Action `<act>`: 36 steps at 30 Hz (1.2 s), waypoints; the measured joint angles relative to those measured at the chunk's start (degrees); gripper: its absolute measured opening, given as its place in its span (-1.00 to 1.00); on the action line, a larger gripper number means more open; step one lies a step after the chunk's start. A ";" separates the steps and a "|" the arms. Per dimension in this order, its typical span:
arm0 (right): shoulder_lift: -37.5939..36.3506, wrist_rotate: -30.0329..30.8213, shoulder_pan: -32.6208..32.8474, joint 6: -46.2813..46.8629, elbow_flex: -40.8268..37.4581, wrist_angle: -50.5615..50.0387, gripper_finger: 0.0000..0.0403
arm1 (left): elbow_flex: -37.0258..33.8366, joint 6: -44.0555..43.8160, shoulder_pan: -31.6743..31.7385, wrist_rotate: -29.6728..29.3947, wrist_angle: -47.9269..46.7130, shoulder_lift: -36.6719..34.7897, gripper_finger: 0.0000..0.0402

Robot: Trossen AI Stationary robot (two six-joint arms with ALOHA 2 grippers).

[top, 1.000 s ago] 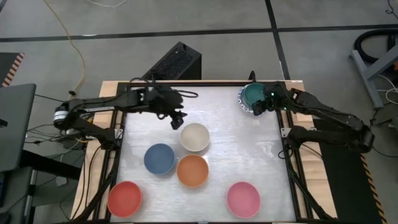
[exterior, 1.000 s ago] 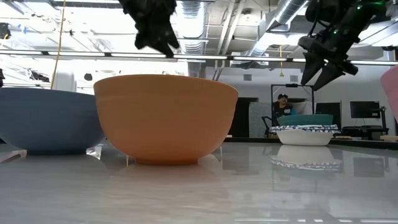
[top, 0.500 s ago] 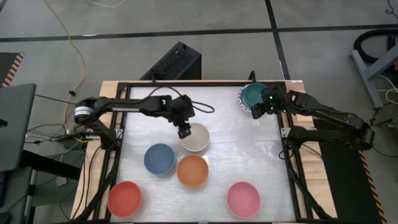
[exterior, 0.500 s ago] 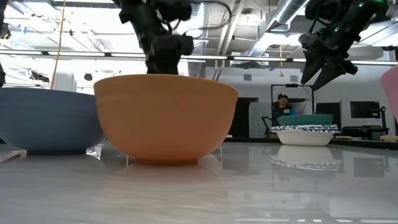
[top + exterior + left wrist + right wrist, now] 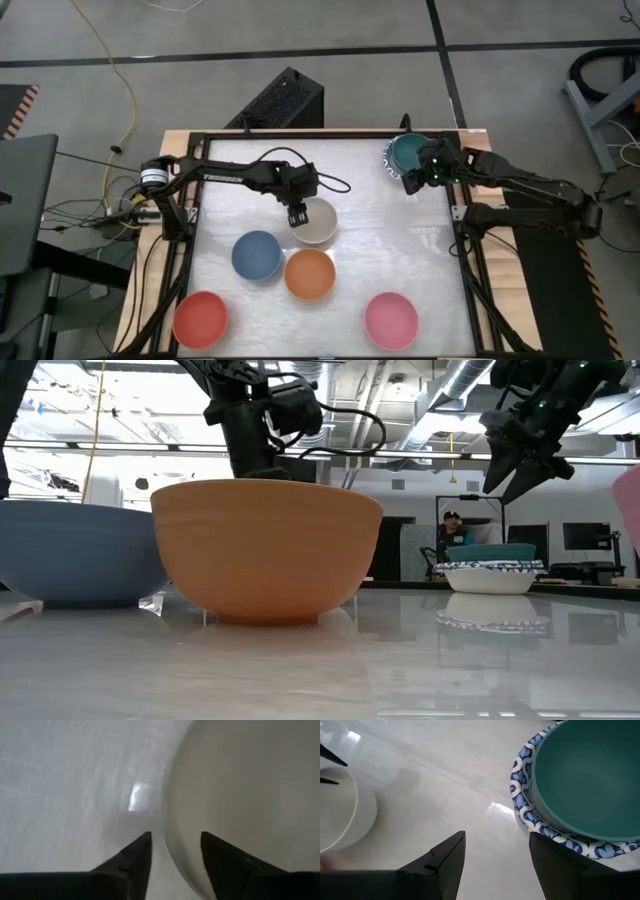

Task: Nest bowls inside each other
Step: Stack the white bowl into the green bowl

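Teal bowl [image 5: 409,151] already sits in the patterned stack [image 5: 521,765] at the far right corner. Left gripper [image 5: 298,215] is down at the cream bowl [image 5: 316,221], jaws part open straddling its rim, not clamped. Right gripper [image 5: 417,178] hovers beside the stack, jaws wide, empty. Left to nest: cream, blue [image 5: 256,254], orange [image 5: 309,273], red [image 5: 200,319], pink [image 5: 390,320].

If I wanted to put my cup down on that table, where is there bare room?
The widest bare patch lies between the cream bowl and the teal bowl stack, running down the right side to the pink bowl. A gap also lies between the red bowl and the pink one. The cream, blue and orange bowls crowd together.
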 joint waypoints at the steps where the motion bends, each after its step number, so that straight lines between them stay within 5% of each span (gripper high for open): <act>1: 0.00 0.00 0.36 0.09 0.00 0.00 0.19 | 0.00 0.40 -0.04 0.05 -0.10 0.00 -0.30; 7: 0.00 1.23 2.12 2.60 0.00 0.09 0.19 | 0.00 0.88 0.02 -0.25 0.27 -0.04 -0.93; 13: 0.01 5.59 4.02 5.48 0.00 0.25 0.19 | 0.22 -3.33 -0.24 -5.15 0.83 -0.62 -0.99; 27: 0.02 15.68 8.72 4.07 0.00 17.03 0.19 | 12.94 -3.08 -0.60 -32.51 8.39 -5.42 -1.00; 36: 0.06 39.24 18.31 -19.74 0.00 45.63 0.19 | 15.47 15.72 -1.70 -47.03 34.08 -5.42 -1.00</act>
